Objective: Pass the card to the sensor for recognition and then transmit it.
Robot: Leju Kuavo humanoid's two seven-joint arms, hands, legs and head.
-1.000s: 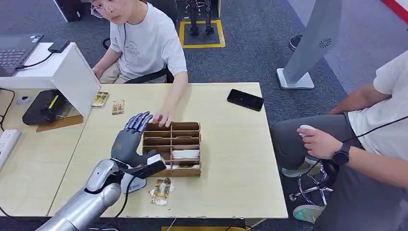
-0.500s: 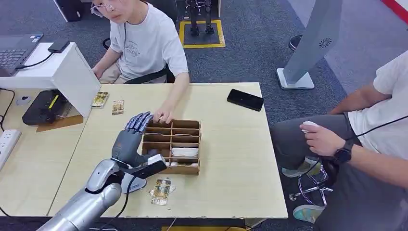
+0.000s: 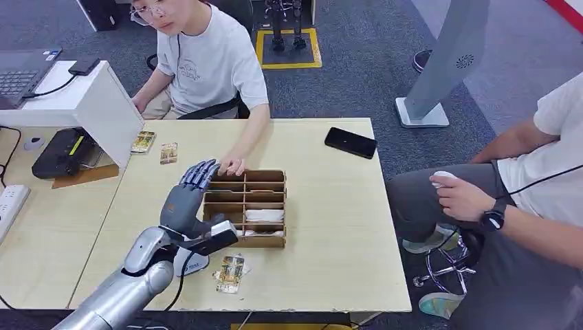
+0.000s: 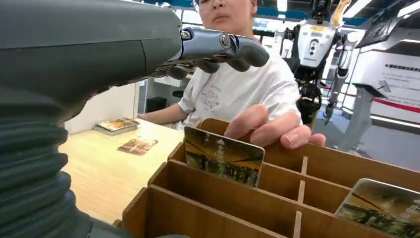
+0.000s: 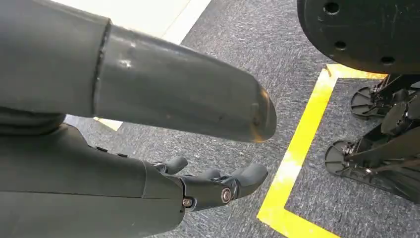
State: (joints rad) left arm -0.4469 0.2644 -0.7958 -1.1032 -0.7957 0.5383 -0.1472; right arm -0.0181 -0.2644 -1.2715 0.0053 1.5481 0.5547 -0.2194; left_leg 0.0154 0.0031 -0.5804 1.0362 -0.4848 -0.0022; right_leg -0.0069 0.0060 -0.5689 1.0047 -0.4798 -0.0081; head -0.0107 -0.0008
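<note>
While the left hand (image 3: 185, 199) hovers over the left edge of the wooden divider box (image 3: 246, 208) in the head view, its fingers (image 3: 199, 173) are stretched out and apart, holding nothing. A person's hand (image 3: 232, 166) rests on the box's far rim, just beside those fingers. A card (image 3: 229, 273) lies flat on the table (image 3: 330, 220) near its front edge, just in front of the box and beside a white round sensor base (image 3: 189, 262). Two more cards (image 3: 155, 147) lie at the table's far left; a black phone (image 3: 350, 142) lies at the far right. A second person sits off the right side.

Left wrist view: the left hand (image 4: 99, 54) reaches above the box (image 4: 218, 198), fingers (image 4: 233, 47) extended, nothing between them. One card (image 4: 223, 156) stands upright in a far compartment, the person's fingertips (image 4: 275, 131) just behind its top edge, possibly touching. Another card (image 4: 381, 206) leans in the right-hand compartment of the same row.

Right wrist view: the right hand (image 5: 148, 148) hangs above grey carpet (image 5: 233, 59) with a yellow line (image 5: 297, 148); fingers (image 5: 237, 181) stretched out, apart from the thumb, holding nothing.
</note>
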